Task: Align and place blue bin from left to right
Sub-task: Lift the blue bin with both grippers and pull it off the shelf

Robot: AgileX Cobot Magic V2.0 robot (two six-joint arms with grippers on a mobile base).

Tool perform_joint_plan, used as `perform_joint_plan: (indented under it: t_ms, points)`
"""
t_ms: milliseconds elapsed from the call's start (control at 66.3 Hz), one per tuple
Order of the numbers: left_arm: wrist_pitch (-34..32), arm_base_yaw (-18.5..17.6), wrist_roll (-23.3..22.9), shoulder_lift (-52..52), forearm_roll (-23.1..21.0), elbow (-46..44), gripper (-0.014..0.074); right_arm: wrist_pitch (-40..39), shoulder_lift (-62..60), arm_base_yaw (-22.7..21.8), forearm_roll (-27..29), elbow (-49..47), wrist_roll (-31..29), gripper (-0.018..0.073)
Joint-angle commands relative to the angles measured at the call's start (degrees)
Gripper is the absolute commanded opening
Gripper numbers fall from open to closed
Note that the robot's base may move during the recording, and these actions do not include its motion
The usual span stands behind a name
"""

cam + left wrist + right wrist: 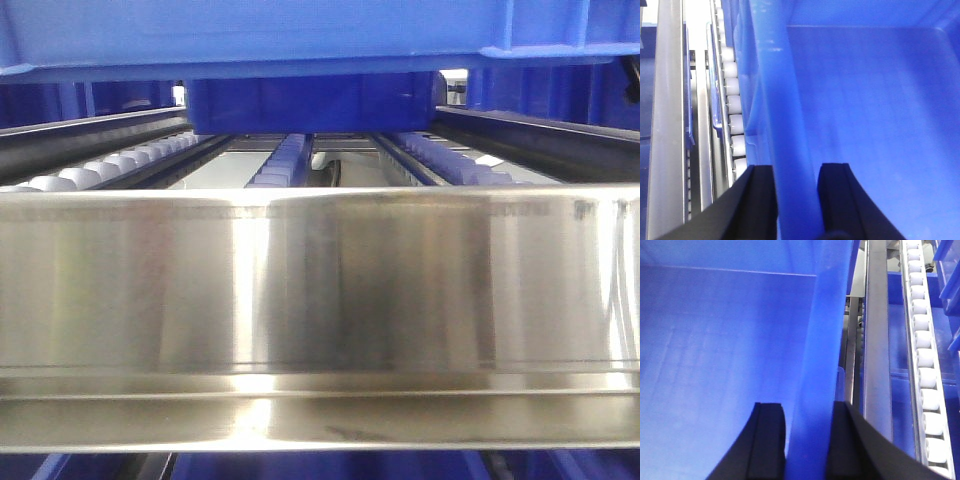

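The blue bin (pixel 300 30) fills the top of the front view, its underside and rim hanging above the roller rack. My left gripper (pixel 797 167) straddles the bin's left wall, one black finger (pixel 760 200) outside and the other inside, shut on the rim. The bin's empty inside (pixel 865 100) spreads to the right of it. My right gripper (pixel 807 405) clamps the opposite wall in the same way, with the bin's floor (pixel 715 340) to its left.
A shiny steel rail (pixel 320 290) crosses the front of the rack. Behind it run tracks of white rollers (pixel 110 165) and blue rollers (pixel 280 165). A deeper-blue tub (pixel 310 105) stands at the back. Roller tracks (pixel 732 105) (pixel 925 355) and steel rails (pixel 877 340) flank the bin.
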Motion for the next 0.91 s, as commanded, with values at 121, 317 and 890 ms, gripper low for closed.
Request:
perform_joint_plan:
  t_ms: [121,317,890]
  points:
    - [-4.37,-0.62,0.87,-1.88,-4.73,-1.29,-0.0111,-5.33,-1.17,0.25,2.56,-0.85,-0.67,-0.0068]
    - [-4.37,-0.62,0.87,-1.88,-4.73,-1.29,-0.0111,-5.33,-1.17,0.25,2.56,-0.85,-0.67,-0.0068]
    - [-11.55,-0.62,0.87,-1.32,-4.73,-1.29,-0.0111,-5.32,-1.06,0.25,2.56,-0.85,-0.67,-0.0068]
